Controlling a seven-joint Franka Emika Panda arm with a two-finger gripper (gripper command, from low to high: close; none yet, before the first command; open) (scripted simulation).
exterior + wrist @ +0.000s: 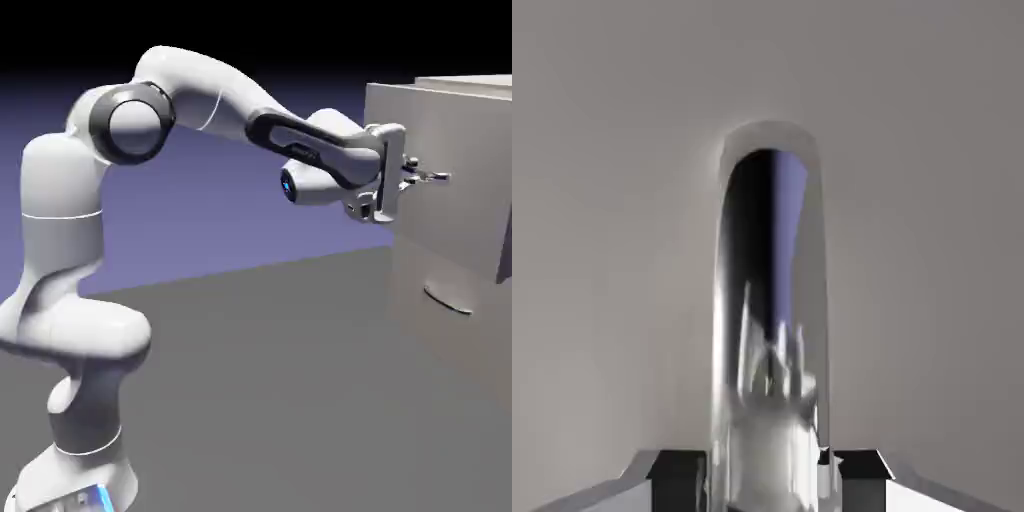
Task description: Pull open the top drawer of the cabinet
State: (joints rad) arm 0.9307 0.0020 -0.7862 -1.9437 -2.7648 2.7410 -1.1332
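Note:
The light-grey cabinet (478, 86) stands at the exterior view's right. Its top drawer (445, 120) has a flat front panel that sticks out a little past the panel below it. My gripper (432, 178) is level with that front, shut on the drawer's thin curved metal handle. In the hand view the shiny handle (767, 290) runs up the middle of the grey drawer front (602, 200). My gripper (767, 478) has a dark fingertip (677, 478) tight against each side of the bar. My hand hides most of the handle in the exterior view.
The lower drawer (445, 345) sits under the top one, with its own curved silver handle (447, 298) below my hand. The grey tabletop (270, 400) spreads between the robot's base and the cabinet.

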